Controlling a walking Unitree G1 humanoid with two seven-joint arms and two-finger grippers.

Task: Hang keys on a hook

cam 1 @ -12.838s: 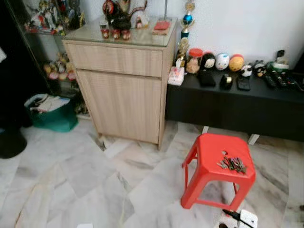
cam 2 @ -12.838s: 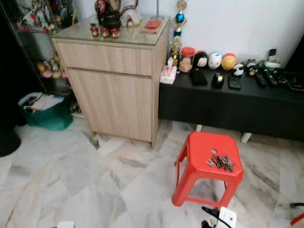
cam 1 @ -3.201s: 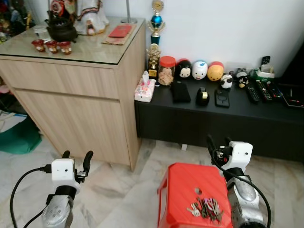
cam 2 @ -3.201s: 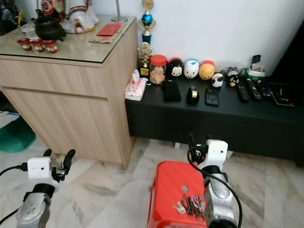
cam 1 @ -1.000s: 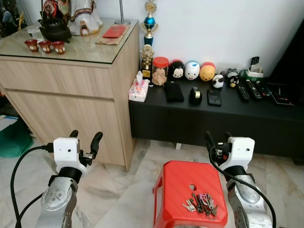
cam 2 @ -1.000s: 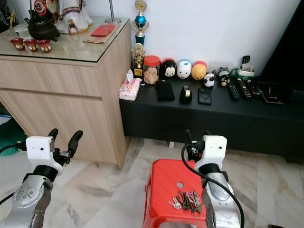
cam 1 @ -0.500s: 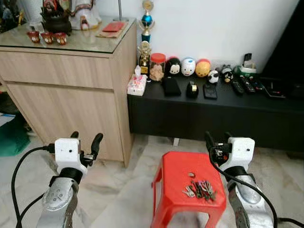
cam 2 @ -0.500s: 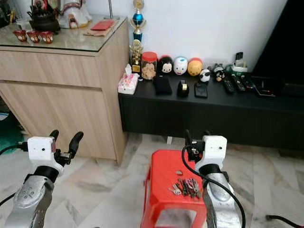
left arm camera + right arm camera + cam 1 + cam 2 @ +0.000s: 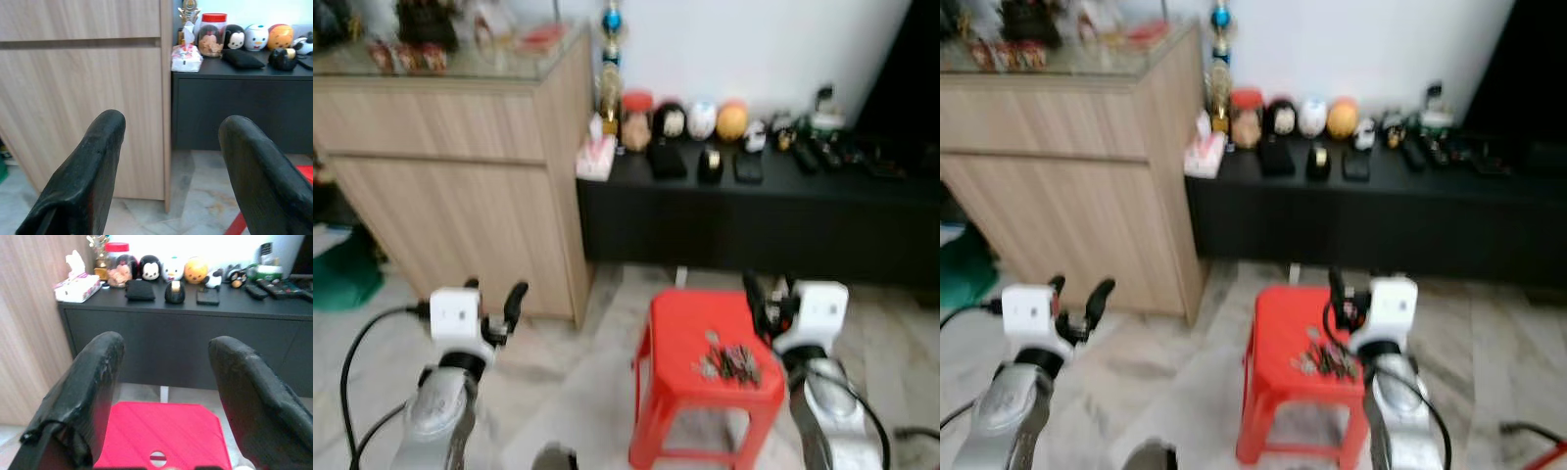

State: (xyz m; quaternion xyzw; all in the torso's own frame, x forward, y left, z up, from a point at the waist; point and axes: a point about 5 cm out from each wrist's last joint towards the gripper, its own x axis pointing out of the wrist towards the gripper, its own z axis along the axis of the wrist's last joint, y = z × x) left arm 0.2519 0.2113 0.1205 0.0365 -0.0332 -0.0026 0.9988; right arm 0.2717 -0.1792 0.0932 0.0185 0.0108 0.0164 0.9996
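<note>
A bunch of keys lies on the seat of a red plastic stool on the marble floor. My right gripper hovers open just right of the keys, above the stool's right edge. In the right wrist view its fingers frame the stool's seat with nothing between them. My left gripper is open and held out well to the left of the stool, in front of the wooden cabinet. Its fingers are empty too. The head views are blurred.
A tall wooden cabinet stands at the left, with a green bag beside it. A low black console with figurines, a jar and remotes runs along the wall behind the stool. A cable lies on the floor at the right.
The whole picture has shifted and blurred, so the camera is moving; the stool's legs now show. Both grippers stay open and the keys lie as before.
</note>
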